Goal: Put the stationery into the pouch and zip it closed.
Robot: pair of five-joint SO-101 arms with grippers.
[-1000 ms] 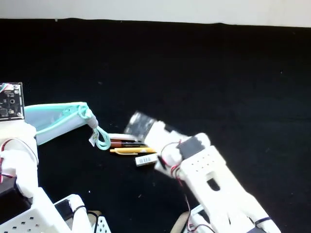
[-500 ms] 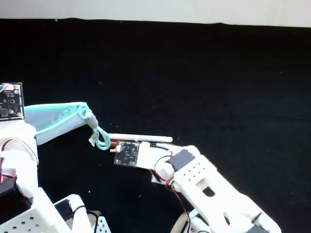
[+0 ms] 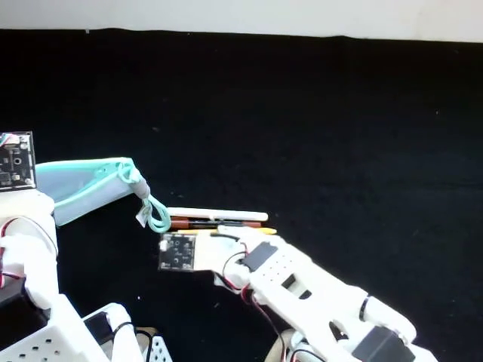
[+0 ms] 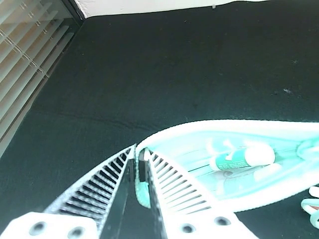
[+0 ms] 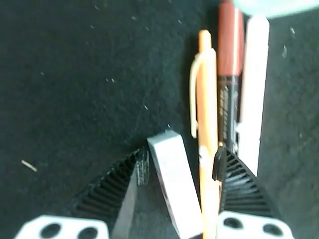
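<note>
Right wrist view: white block (image 5: 172, 184) lies between end effector's (image 5: 181, 158) spread fingers (image 5: 119, 186).

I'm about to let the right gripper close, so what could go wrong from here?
1. The right gripper, open, straddles both the white eraser and the orange pen, so closing may pinch both or flick one away.
2. The left gripper clamps the pouch by one edge; its mouth may be too narrow for a crooked load.

On the black table (image 3: 339, 113) lie three pens (image 5: 229, 74) and a white eraser (image 5: 172, 189); the left gripper holds a teal pouch (image 3: 83, 188).
</note>
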